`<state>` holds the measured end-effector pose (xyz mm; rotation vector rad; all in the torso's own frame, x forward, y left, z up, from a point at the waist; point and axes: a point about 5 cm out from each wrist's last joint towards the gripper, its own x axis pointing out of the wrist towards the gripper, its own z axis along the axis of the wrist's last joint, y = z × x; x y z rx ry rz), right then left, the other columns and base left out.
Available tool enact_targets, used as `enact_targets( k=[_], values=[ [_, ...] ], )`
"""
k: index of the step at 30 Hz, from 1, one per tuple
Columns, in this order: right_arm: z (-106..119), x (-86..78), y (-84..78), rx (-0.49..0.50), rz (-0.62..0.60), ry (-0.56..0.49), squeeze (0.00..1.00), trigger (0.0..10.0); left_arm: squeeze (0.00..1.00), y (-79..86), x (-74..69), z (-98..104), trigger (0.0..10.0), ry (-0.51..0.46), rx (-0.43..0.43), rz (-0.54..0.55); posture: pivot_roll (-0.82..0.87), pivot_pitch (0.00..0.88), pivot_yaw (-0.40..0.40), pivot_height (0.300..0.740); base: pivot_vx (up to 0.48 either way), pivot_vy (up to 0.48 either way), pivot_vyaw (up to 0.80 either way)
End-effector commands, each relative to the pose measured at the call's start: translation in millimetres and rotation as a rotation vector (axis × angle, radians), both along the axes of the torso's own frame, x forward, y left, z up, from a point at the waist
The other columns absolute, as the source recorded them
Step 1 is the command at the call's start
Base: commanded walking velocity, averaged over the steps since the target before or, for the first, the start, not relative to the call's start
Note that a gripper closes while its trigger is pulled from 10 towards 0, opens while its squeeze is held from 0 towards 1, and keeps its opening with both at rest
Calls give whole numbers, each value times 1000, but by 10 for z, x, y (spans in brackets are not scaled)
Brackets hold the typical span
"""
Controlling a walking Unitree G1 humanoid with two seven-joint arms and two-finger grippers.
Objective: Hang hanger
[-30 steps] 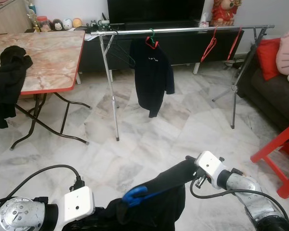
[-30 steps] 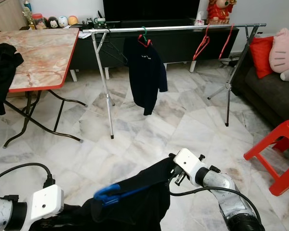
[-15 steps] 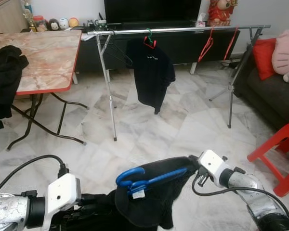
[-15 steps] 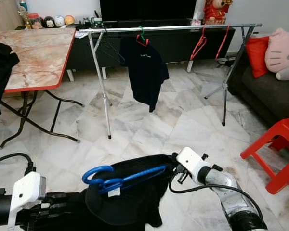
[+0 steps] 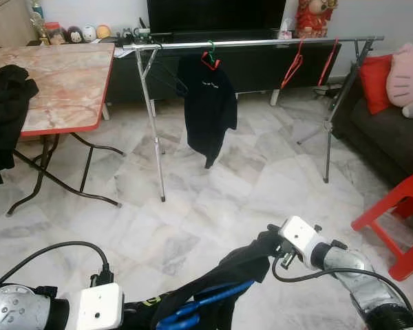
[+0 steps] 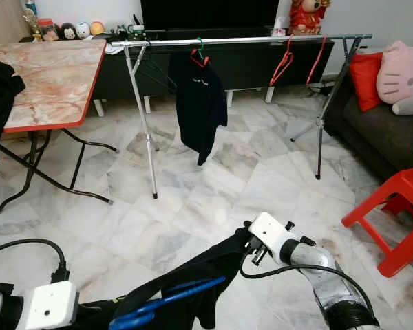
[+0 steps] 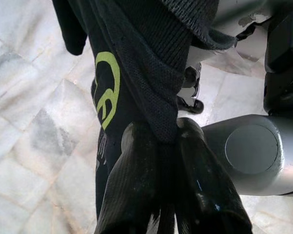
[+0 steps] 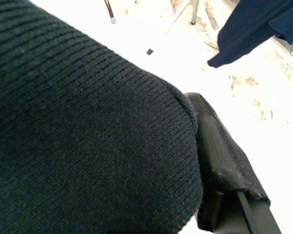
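A black garment [image 6: 193, 282] on a blue hanger [image 6: 166, 298] stretches between both grippers. The left gripper [image 7: 161, 146] pinches its fabric; the right gripper [image 5: 265, 244] holds its edge.

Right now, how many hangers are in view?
5: a blue hanger inside the held black garment; on the rail, a black hanger at its left end, one carrying the dark shirt, and two red hangers rightward. Others may be hidden.

The blue hanger [image 6: 166, 301] now sits lower and flatter than half a second ago, its hook sunk toward the near edge. The black shirt [image 6: 199, 275] stretches taut between both tools instead of bunching.
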<state>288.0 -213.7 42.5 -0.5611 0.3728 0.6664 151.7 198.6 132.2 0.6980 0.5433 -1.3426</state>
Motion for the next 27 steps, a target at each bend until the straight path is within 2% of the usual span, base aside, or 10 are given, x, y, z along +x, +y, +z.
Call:
enact_targets(
  k=[1,4,5,7,9,18,19,23,24,27],
  values=[
    [88,63,-137,-31,-45,-30,0,0,0,16,-24,57,10000,25,-51,17,-74,0,-43,740,0,0,0],
    [85,61,-144,-37,-44,-28,0,0,0,-9,-27,95,10000,23,-96,20,-72,0,-43,740,0,0,0],
    [65,53,-160,-46,-46,-21,0,0,0,-57,-30,191,10000,17,-214,29,-74,0,-44,740,0,0,0],
    [54,50,-165,-48,-48,-17,0,0,0,-82,-27,257,10000,6,-288,30,-72,0,-46,740,0,0,0],
    [43,45,-161,-48,-48,-13,0,0,0,-91,-31,287,10000,2,-305,18,-74,0,-46,740,0,0,0],
    [-14,-6,-271,-74,-73,14,0,0,0,-29,-92,302,10000,29,-274,-15,-73,0,-46,740,0,0,0],
    [-13,-18,-337,-106,-73,18,0,0,0,13,-130,266,10000,55,-216,-27,-73,0,-46,740,0,0,0],
    [-12,-21,-359,-118,-71,19,0,0,0,28,-142,254,10000,63,-195,-31,-73,0,-46,740,0,0,0],
    [45,14,-450,-137,-96,7,0,0,0,97,-164,184,10000,85,-92,-35,-73,0,-45,740,0,0,0],
    [69,28,-490,-145,-106,2,0,0,0,130,-177,157,10000,94,-48,-38,-73,0,-45,740,0,0,0]
  ],
)
